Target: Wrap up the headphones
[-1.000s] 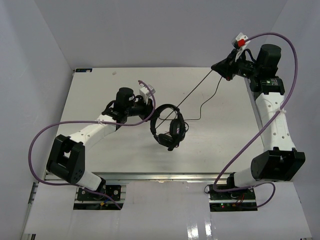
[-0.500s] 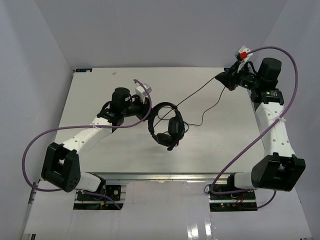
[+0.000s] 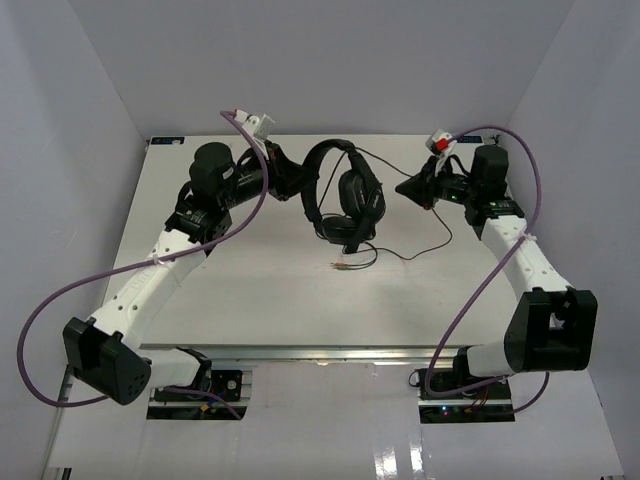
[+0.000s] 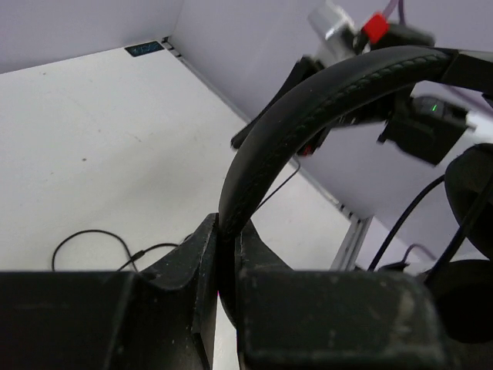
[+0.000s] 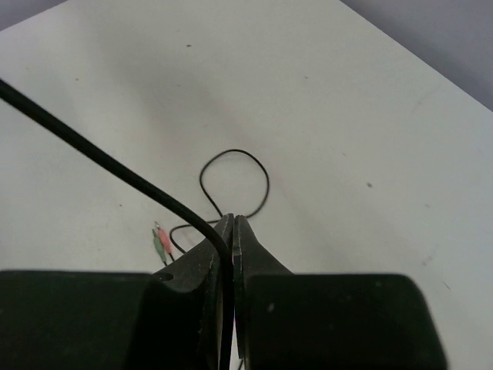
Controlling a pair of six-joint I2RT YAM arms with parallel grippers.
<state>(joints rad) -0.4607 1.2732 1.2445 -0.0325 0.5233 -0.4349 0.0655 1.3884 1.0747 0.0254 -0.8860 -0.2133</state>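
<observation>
The left tool (image 4: 227, 231) is clamped tight on the arched headband of the black over-ear headphones (image 3: 352, 195), holding them up over the white surface (image 3: 250, 290) (earcups hanging). The right tool (image 5: 233, 225) pinches their thin black cable (image 5: 108, 163); the coloured plugs (image 3: 343, 264) lie on the surface.

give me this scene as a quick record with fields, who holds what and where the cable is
left end effector: shut on headphones, at the headband
right end effector: shut on cable
headphones: between the two arms, over far half of table
cable: runs from headphones to right end effector, rest looped on table
plugs: lying on table, free
</observation>
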